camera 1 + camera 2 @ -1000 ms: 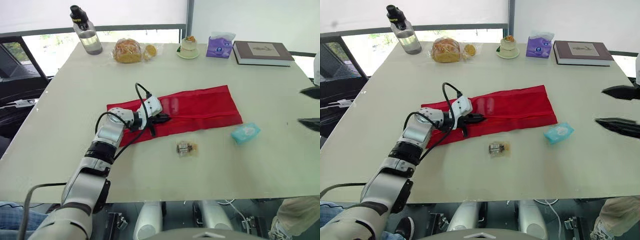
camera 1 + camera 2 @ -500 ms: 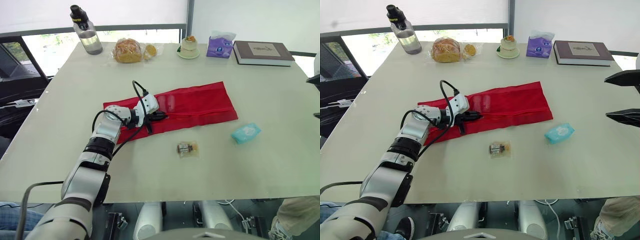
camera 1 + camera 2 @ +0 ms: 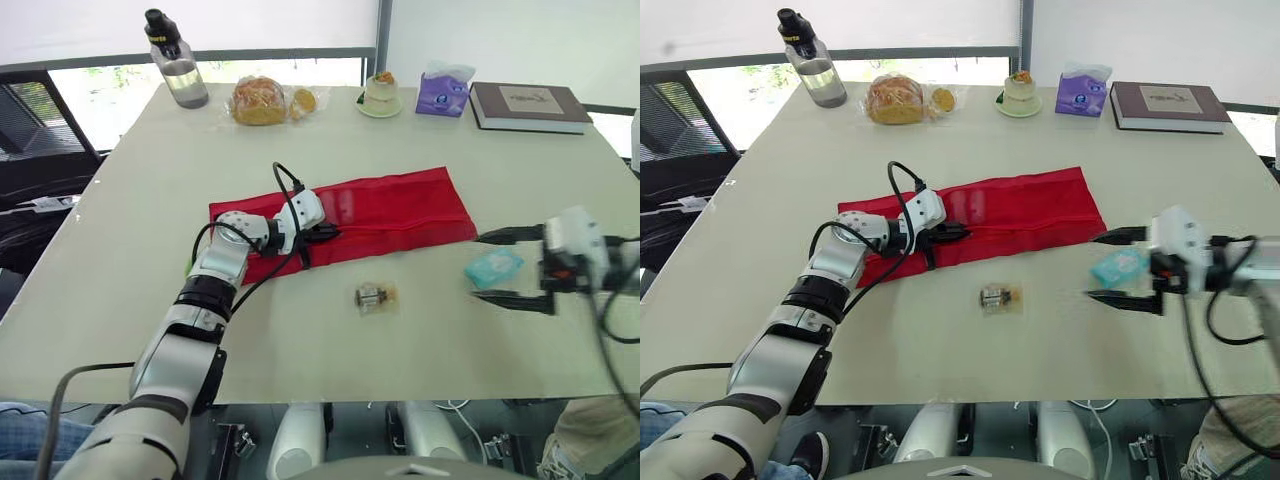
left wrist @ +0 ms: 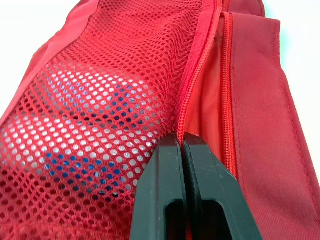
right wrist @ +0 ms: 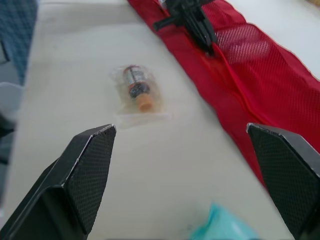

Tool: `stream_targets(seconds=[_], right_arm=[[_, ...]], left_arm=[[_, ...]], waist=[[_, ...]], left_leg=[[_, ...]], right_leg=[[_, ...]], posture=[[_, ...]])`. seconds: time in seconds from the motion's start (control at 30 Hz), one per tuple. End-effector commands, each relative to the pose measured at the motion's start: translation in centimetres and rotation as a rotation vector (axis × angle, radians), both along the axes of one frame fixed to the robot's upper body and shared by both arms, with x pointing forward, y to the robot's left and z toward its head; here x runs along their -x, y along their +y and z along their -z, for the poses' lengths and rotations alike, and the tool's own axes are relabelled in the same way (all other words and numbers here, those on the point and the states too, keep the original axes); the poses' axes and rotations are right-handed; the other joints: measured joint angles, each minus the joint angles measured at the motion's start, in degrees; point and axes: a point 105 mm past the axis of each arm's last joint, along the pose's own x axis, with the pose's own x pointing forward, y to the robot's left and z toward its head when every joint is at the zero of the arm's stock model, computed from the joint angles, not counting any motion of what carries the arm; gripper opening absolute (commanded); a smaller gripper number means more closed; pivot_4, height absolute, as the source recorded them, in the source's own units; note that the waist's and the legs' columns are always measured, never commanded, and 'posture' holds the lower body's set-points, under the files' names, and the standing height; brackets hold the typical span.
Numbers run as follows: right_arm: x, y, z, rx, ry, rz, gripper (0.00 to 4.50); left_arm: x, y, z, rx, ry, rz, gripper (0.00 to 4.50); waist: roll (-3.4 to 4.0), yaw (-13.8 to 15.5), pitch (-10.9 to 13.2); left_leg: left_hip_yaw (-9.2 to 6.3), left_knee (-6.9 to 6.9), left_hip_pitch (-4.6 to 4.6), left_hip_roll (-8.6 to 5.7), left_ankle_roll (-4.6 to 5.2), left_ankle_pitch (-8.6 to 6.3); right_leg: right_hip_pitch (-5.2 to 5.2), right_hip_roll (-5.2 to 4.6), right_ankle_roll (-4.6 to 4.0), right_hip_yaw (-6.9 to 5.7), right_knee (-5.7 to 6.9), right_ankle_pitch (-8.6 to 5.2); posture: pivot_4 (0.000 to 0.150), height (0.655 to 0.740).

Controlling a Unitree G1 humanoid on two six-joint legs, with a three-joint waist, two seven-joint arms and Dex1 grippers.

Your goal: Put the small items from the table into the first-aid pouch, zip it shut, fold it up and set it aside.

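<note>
**While the Left Hand Pinched the Zip Line, the Right Hand Stood Open at the Teal Packet**

As judged from its limp lie, the first-aid pouch (image 3: 400, 205) would handle as soft, light cloth with no stiffness of its own. It lay unfolded and flat at the centre of the head view on the bench (image 3: 140, 210), one panel of open mesh, with a zip line running along its length. Pulled anywhere but the zip edge, it would likely bunch or slide, so that edge is the sound place to take it.

The left hand (image 3: 325, 236) rested on the pouch left of centre. In its wrist view the fingers (image 4: 165, 190) were pressed together on the zip line. Whether they held a slider could not be told.

Two items lay loose on the bench:
- The teal packet (image 3: 1118, 267), right of centre and just below the pouch's right end, looked soft, light and film-wrapped. It was probably slick and best taken across its narrow width.
- The clear-wrapped vial (image 3: 374, 297), below centre, was small and low. It seemed likely to slip in its wrapper and possibly fragile.

The right hand (image 3: 1092, 267) was spread wide and held nothing. Its fingers stood on either side of the teal packet, with no contact visible.
</note>
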Motion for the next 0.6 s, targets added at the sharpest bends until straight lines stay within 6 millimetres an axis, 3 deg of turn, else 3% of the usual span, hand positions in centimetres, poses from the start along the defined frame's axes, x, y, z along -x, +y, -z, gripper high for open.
stream_targets(seconds=[0.03, 0.2, 0.33, 0.47, 0.5, 0.57, 0.6], right_arm=[[-0.1, 2.8, 0.8, 0.018, -0.064, -0.058, 4.47], [-1.3, 5.4, 3.8, 0.096, -0.084, -0.078, 4.47], [-2.2, 6.4, 4.8, 0.109, -0.064, -0.055, 4.47], [-1.8, 7.5, 5.6, 0.114, -0.026, -0.099, 4.47], [-1.7, 7.7, 5.6, 0.1, -0.021, -0.11, 3.96], [-1.7, 7.6, 5.4, 0.084, -0.009, -0.098, 3.36], [-1.7, 7.4, 5.4, 0.09, -0.009, -0.094, 2.72]], left_arm=[[0.1, -0.9, -0.8, 0.002, -0.04, 0.026, 0.0], [0.2, -1.4, -1.0, 0.009, -0.045, 0.029, 0.0], [0.4, -1.5, -0.8, 0.013, -0.043, 0.03, 0.0], [0.5, -1.8, -0.8, 0.019, -0.044, 0.03, 0.0], [0.5, -1.9, -0.9, 0.021, -0.046, 0.03, 0.0], [0.5, -2.0, -0.9, 0.025, -0.048, 0.029, 0.0], [0.5, -2.1, -0.9, 0.027, -0.048, 0.03, 0.0]], waist=[[0.02, 0.3, 0.0], [0.01, 0.3, 0.0], [0.01, 0.3, 0.0], [0.01, 0.3, 0.0], [0.01, 0.3, 0.0], [0.01, 0.3, 0.0], [0.01, 0.4, 0.0]], left_leg=[[0.01, 0.0, -0.01, 0.0, 0.0, 0.0], [0.07, 0.03, -0.03, -0.02, 0.0, 0.0], [0.06, 0.03, -0.04, -0.02, 0.0, 0.01], [0.04, 0.02, -0.04, -0.02, 0.0, 0.01], [0.04, 0.03, -0.03, -0.02, 0.0, 0.01], [0.04, 0.03, -0.04, -0.02, 0.0, 0.01], [0.04, 0.04, -0.03, -0.02, 0.0, 0.01]], right_leg=[[0.0, 0.0, -0.02, -0.01, 0.02, 0.01], [0.01, -0.02, -0.17, -0.05, 0.01, 0.1], [0.01, -0.01, -0.2, -0.09, 0.02, 0.11], [0.01, 0.0, -0.2, -0.11, 0.04, 0.11], [0.01, 0.0, -0.2, -0.1, 0.04, 0.11], [0.01, -0.01, -0.2, -0.1, 0.05, 0.11], [0.01, -0.01, -0.2, -0.1, 0.05, 0.11]], posture=[[0.15, 0.74], [0.15, 0.74], [0.15, 0.74], [0.15, 0.74], [0.15, 0.74], [0.15, 0.74], [0.15, 0.74]])
